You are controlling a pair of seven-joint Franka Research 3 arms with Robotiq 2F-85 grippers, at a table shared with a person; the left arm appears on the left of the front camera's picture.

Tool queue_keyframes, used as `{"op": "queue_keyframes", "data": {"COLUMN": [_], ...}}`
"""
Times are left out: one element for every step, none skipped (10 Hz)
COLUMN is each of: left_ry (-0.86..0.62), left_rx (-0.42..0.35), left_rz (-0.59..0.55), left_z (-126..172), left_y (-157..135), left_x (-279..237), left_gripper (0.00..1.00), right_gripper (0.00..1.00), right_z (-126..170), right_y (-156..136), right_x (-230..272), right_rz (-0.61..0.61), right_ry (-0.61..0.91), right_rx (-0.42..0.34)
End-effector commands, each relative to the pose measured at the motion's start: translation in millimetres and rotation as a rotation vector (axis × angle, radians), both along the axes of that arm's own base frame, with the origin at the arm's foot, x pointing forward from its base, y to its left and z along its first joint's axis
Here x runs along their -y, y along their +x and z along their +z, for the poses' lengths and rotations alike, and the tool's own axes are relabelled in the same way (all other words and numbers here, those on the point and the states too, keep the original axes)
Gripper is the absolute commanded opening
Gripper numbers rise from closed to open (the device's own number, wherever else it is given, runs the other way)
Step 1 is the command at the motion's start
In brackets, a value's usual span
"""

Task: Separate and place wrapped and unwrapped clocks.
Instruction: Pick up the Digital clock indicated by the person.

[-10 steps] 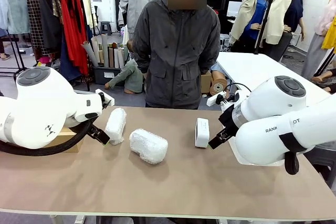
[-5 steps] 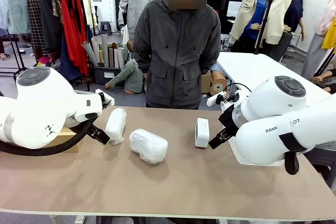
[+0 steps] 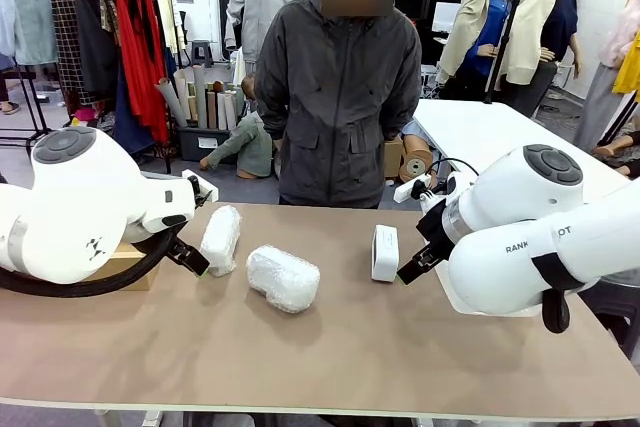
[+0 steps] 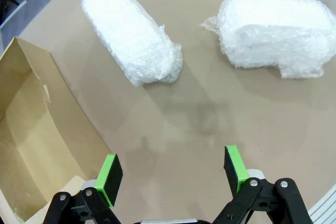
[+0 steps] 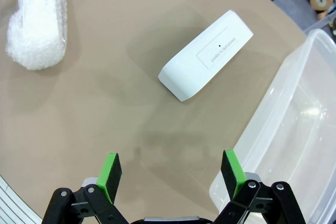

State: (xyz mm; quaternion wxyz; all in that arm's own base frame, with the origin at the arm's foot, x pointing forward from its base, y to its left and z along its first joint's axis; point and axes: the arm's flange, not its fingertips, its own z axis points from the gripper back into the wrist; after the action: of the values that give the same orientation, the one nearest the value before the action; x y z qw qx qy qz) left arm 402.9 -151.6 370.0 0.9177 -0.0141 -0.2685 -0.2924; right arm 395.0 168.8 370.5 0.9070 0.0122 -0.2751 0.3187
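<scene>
Left gripper (image 4: 172,170), right gripper (image 5: 170,174) hanging over table (image 3: 350,347), both spread wide, grasping nothing. First wrapped clock (image 3: 220,239) lying near far edge, left; second wrapped clock (image 3: 283,277) beside it; bare clock (image 3: 385,252) standing mid-table.

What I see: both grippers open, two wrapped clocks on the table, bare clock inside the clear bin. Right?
No: the bare clock sits on the table beside the clear bin, not inside, per the right wrist view. The rest holds.
</scene>
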Motion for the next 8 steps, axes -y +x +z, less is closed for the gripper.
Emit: {"op": "queue_keyframes", "data": {"left_ry": [0.000, 0.000, 0.000, 0.000, 0.000, 0.000, 0.000, 0.000], "left_rx": [0.000, 0.000, 0.000, 0.000, 0.000, 0.000, 0.000, 0.000], "left_rz": [0.000, 0.000, 0.000, 0.000, 0.000, 0.000, 0.000, 0.000], "left_z": [0.1, 0.1, 0.1, 0.1, 0.1, 0.1, 0.1, 0.1], "left_y": [0.0, 0.0, 0.0, 0.0, 0.0, 0.0, 0.0, 0.0], "left_x": [0.0, 0.0, 0.0, 0.0, 0.0, 0.0, 0.0, 0.0], "left_gripper": [1.00, 1.00, 1.00, 1.00, 1.00, 1.00, 1.00, 1.00], "right_gripper": [1.00, 1.00, 1.00, 1.00, 1.00, 1.00, 1.00, 1.00], "right_z": [0.1, 0.1, 0.1, 0.1, 0.1, 0.1, 0.1, 0.1], "right_y": [0.0, 0.0, 0.0, 0.0, 0.0, 0.0, 0.0, 0.0], "right_x": [0.0, 0.0, 0.0, 0.0, 0.0, 0.0, 0.0, 0.0], "right_rz": [0.000, 0.000, 0.000, 0.000, 0.000, 0.000, 0.000, 0.000], "right_ry": [0.000, 0.000, 0.000, 0.000, 0.000, 0.000, 0.000, 0.000], "right_rx": [0.000, 0.000, 0.000, 0.000, 0.000, 0.000, 0.000, 0.000]}}
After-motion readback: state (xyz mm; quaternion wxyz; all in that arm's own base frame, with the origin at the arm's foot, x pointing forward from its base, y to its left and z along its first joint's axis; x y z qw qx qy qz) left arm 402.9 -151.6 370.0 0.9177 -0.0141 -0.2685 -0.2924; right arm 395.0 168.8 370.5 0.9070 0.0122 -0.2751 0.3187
